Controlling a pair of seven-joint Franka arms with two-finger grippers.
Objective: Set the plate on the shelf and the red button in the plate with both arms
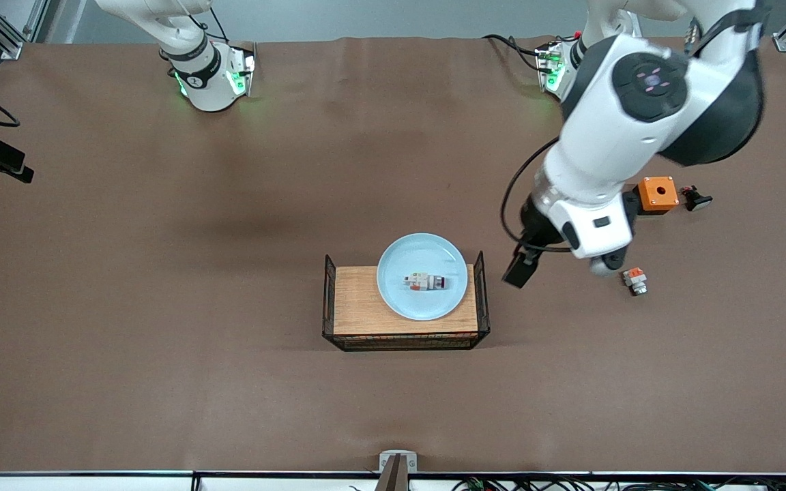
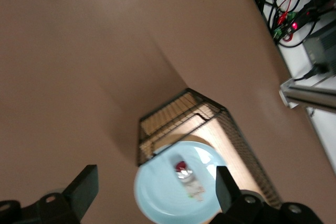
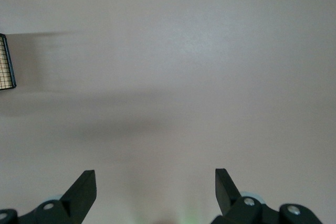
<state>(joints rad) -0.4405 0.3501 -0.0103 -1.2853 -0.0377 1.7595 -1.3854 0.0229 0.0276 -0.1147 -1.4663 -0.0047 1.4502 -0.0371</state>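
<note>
The red button (image 1: 424, 281) lies in the plate (image 1: 400, 300), which sits on the wooden-topped wire rack (image 1: 359, 310) on the brown table (image 1: 161, 307). Left gripper (image 2: 152, 192) hangs wide open and empty over bare table just beside the rack. Right gripper (image 3: 155, 187) waits, spread wide, empty. No readable labels.

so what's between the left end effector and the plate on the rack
In the front view, only the rack's wire end wall and bare tabletop lie between the open left end effector and the plate, which holds the red button.
</note>
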